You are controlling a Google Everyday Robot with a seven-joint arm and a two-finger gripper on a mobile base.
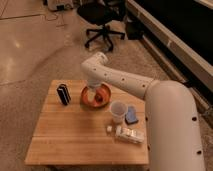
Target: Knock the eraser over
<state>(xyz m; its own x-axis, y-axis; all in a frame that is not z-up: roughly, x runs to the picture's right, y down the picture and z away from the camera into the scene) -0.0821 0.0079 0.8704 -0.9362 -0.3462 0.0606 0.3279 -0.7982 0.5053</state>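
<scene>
In the camera view, the eraser point(63, 94) stands on its short end near the left end of the table point(75, 140), upright and not yet tipped, so the task's one step is not done. The arm point(125, 80) bends down from its elbow so that the gripper point(94, 93) hangs over the orange bowl point(102, 97), at or just inside the rim. That puts it beside the eraser on its right but apart from it, with bare wood between bowl and eraser. I judge this to be the approach: the gripper is low enough to push but not in line with the target. The next move calls for clearing the bowl's rim, travelling left toward the eraser, and striking it on its broad face high enough to topple it, not slide it. Whether the gripper is released or clenched cannot be told here, and nothing can be seen held in it. It may touch the bowl, but that is not clear. A cup point(117, 111), a blue pad point(131, 115) and a white packet point(129, 134) lie to the right, well away from the path.
</scene>
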